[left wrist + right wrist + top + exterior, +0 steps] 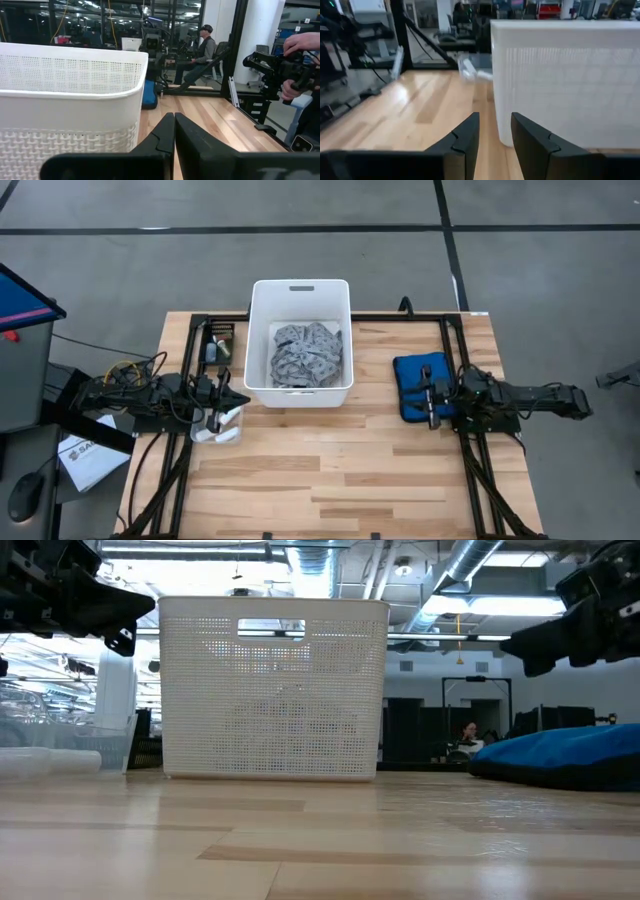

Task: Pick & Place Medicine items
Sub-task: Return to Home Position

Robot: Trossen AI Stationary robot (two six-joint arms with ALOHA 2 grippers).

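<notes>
Small white medicine tubes (229,417) lie in a clear shallow tray (217,430) on the table, left of the white perforated bin (300,284). From the right wrist view the tubes (470,70) appear beyond the bin's corner. I make out the tiny vials. My left gripper (243,400) hangs shut in the air above the tray's far edge, pointing at the bin (70,75). My right gripper (426,402) is open and hovers over the blue pouch (408,375), also pointing toward the bin (565,80).
A grey patterned cloth (305,355) fills the bottom of the bin. The blue pouch (570,755) lies flat to the bin's right. A small dark box (216,345) sits near the table's far left. Bare wood stretches along the near side. People show in the room beyond.
</notes>
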